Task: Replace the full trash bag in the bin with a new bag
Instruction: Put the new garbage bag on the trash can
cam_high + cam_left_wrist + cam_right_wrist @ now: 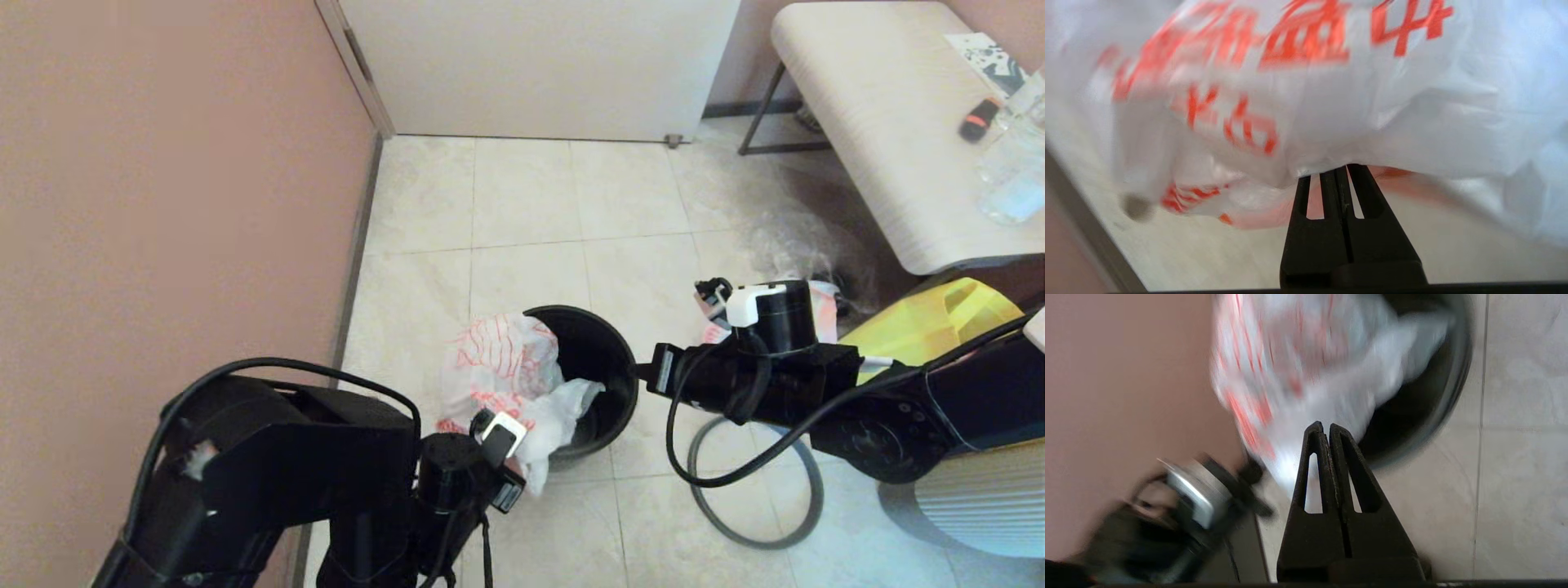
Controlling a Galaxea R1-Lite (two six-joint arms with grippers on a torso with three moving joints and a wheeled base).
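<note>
1. Head view: floor (522, 204) tiled, with the bin (600, 359) standing upright on it, mouth up, near the wall (163, 204).
2. New bag (506, 367) draped over the bin's left rim, part inside, part hanging outside; long axis running roughly from the rim down toward the left arm.
3. Likely light, limp and slippery; best taken at a bunched edge, not the flat printed face.
4. Full trash bag (824, 314) on the floor behind the right arm, mostly hidden.
5. Left claw (1336, 171) clenched on the new bag's edge.
6. Right claw (1323, 428) clenched, empty, just beside the bin's right rim.
</note>
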